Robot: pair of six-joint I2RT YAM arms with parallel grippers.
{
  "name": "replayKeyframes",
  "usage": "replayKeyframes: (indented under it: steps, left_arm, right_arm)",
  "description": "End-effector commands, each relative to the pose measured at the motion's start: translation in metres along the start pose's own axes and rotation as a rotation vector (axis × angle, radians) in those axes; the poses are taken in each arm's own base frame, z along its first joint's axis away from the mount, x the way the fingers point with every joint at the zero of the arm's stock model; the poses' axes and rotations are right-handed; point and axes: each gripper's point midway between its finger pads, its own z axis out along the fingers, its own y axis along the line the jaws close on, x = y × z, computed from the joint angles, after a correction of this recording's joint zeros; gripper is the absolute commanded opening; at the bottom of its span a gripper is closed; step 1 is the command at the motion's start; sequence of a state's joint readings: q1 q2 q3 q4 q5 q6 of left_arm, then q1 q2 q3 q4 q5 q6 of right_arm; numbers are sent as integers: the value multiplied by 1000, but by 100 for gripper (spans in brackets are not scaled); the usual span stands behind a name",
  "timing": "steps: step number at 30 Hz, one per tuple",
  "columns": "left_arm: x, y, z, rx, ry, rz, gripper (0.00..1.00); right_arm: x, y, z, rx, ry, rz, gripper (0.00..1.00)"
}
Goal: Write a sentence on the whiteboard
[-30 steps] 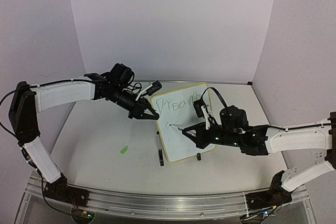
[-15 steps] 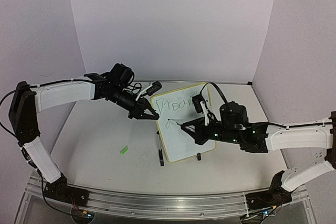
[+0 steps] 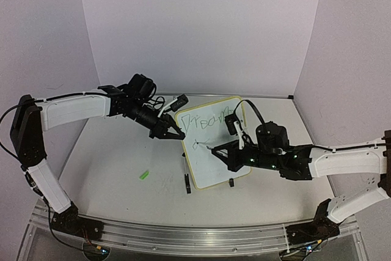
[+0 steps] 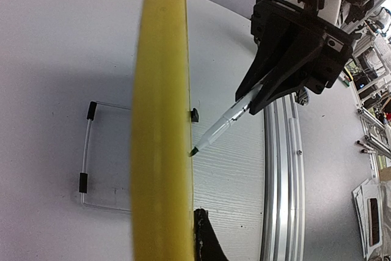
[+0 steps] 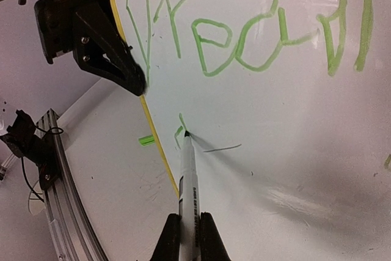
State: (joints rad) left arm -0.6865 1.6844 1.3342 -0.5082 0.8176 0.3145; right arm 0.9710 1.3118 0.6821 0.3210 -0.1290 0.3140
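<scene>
The whiteboard (image 3: 214,151) stands tilted on the table, its yellow frame (image 4: 162,120) filling the left wrist view. My left gripper (image 3: 173,132) is shut on the board's left edge; one black finger (image 4: 206,239) shows beside the frame and the other is hidden behind it. My right gripper (image 5: 189,242) is shut on a white marker (image 5: 188,175) whose green tip touches the board. The sentence (image 5: 244,35) has a first line of green scrawl across the top. A short green stroke (image 5: 180,128) begins a second line at the marker tip.
A small green cap (image 3: 144,175) lies on the table left of the board. A black clip foot (image 3: 231,182) and a dark stand piece (image 3: 186,181) sit at the board's lower edge. An aluminium rail (image 3: 195,236) runs along the near table edge.
My right gripper and marker shifted slightly up and left on the board, and the small green stroke at the tip has grown. The left arm and the board have not moved.
</scene>
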Motion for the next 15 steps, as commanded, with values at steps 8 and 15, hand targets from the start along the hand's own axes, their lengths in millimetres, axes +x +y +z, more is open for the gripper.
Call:
replayKeyframes:
  steps: [8, 15]
  left_arm:
    - [33, 3, 9, -22, 112, -44, 0]
    - [33, 3, 10, -21, 113, -44, 0]
  right_arm:
    - [1, -14, -11, 64, -30, 36, 0]
    - [-23, -1, -22, 21, -88, 18, 0]
